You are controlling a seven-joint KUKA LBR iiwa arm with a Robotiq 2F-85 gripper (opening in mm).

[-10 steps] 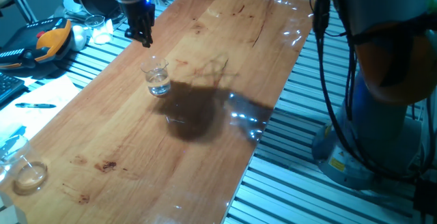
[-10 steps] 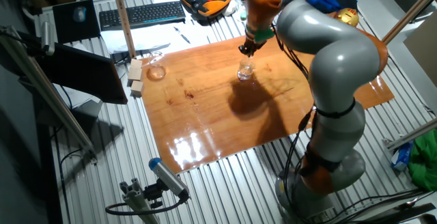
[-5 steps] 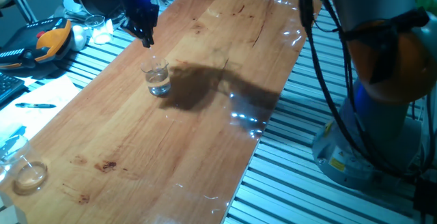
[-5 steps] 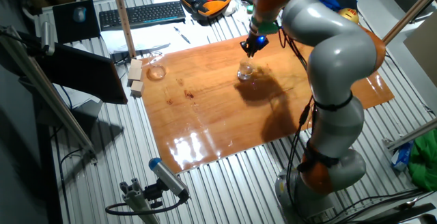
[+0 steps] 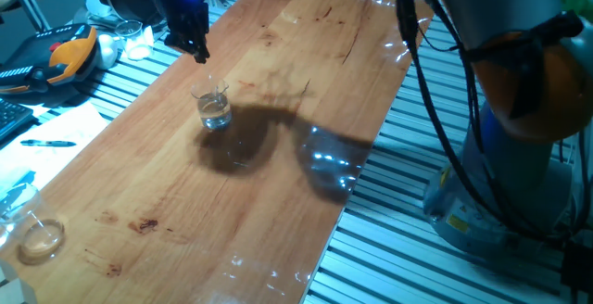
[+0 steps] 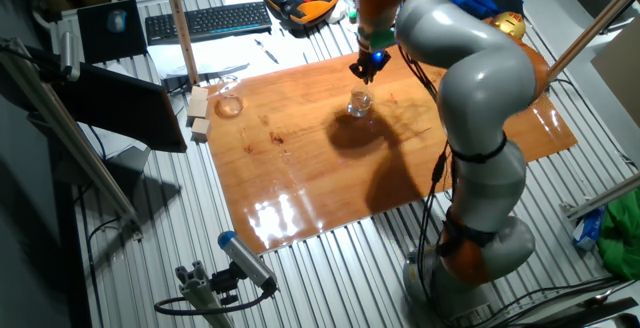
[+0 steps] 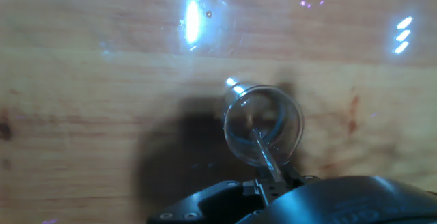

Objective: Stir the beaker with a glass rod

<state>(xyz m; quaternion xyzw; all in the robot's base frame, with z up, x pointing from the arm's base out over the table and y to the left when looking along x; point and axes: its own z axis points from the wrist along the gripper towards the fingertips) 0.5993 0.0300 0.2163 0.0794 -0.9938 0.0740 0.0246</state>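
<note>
Gripping a thin clear glass rod [image 7: 263, 152], the jaws hang above the small glass beaker [image 5: 214, 108] mid-tabletop [image 5: 278, 211], rod tip inside.

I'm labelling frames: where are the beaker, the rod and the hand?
beaker [image 5: 215, 111], one fixed view, glass wall.
rod [image 7: 266, 157], hand view, shaft inside the beaker.
hand [image 6: 367, 65], the other fixed view, between fingertips.
</note>
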